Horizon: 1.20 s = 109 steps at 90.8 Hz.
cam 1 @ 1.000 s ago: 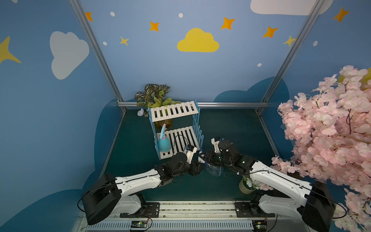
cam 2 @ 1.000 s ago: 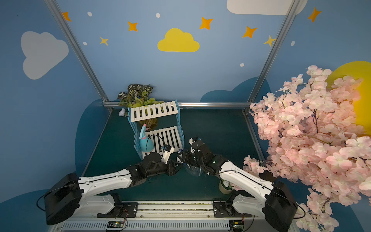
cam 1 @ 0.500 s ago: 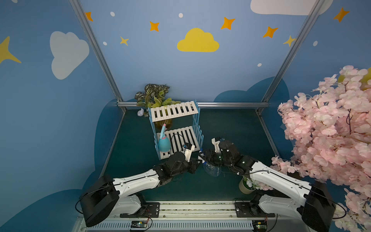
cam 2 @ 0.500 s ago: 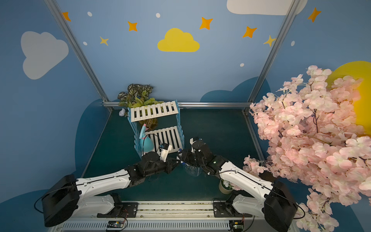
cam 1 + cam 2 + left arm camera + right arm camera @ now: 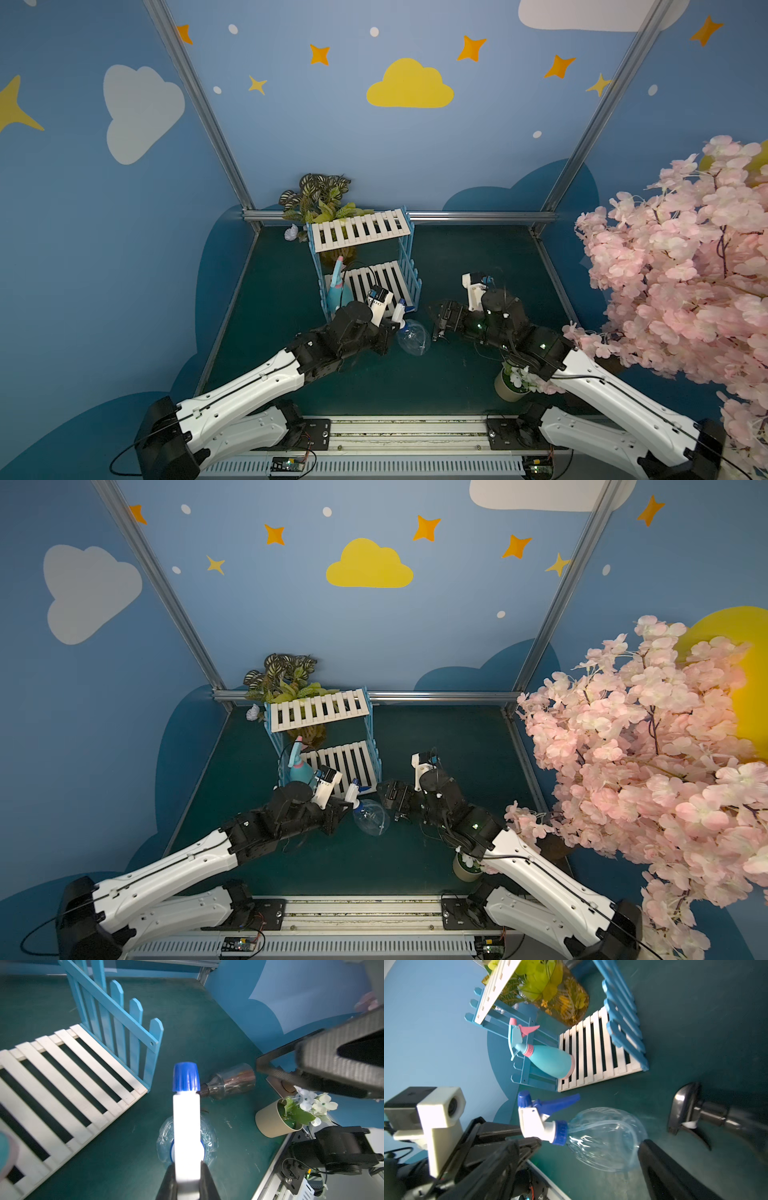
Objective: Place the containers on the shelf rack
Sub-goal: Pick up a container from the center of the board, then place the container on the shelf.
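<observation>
Cream pot of white flowers [image 5: 508,390] near the dark green tabletop's [image 5: 465,253] front edge, pink blossom tree [image 5: 685,270] at right, leafy plant in amber vase [image 5: 572,999] at back

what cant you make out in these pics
Dark bottle: right wrist view, blurred, body cut off by the frame edge.
Light blue bottle: left wrist view, only a sliver at the edge.
Amber vase: both top views, mostly hidden by the shelf rack.

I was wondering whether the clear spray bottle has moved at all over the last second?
Yes. In a top view the clear spray bottle has shifted left, closer to the shelf rack's front corner, gripped at its head by the left pincer.
</observation>
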Available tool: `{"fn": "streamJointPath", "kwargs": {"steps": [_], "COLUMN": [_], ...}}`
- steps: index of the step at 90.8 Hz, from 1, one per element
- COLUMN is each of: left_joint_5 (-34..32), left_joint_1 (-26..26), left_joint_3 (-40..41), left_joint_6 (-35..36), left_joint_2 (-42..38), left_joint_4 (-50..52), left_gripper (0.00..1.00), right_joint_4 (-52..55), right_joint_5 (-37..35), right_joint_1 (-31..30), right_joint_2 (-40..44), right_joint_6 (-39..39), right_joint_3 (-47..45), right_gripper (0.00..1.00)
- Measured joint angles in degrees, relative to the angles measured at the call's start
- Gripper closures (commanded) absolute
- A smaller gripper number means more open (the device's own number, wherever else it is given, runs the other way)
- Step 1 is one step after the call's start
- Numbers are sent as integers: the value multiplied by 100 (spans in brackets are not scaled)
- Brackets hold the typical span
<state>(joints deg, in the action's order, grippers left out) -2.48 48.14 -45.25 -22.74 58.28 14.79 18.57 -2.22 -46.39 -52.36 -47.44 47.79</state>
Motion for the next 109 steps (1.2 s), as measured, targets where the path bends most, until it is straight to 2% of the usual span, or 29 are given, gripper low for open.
{"fn": "streamJointPath", "kwargs": {"steps": [12,27,46,73,109], "left_joint_5": [-81,-411,-761,-782,-846], "left_joint_1": [-442,-643,-1110,-1777,-1989], "left_joint_3": [-702,-1390,-1775,-2221,-2883], "left_joint_6": [280,636,977,1237,1744], "left_joint_2": [208,789,1510,2227,3134], "left_joint_4": [791,1200,1182,885,752], "left_gripper": [97,97,97,97,97], "right_joint_4": [221,358,354,352,350], "right_joint_5": [-192,-297,-291,-286,-249], "right_joint_1": [221,297,317,319,319], "right_joint_2": [68,42,26,13,-140], "right_joint_6": [317,485,483,459,372], "right_joint_3": [133,146,81,-46,-98], "right_gripper": [4,4,4,4,4]}}
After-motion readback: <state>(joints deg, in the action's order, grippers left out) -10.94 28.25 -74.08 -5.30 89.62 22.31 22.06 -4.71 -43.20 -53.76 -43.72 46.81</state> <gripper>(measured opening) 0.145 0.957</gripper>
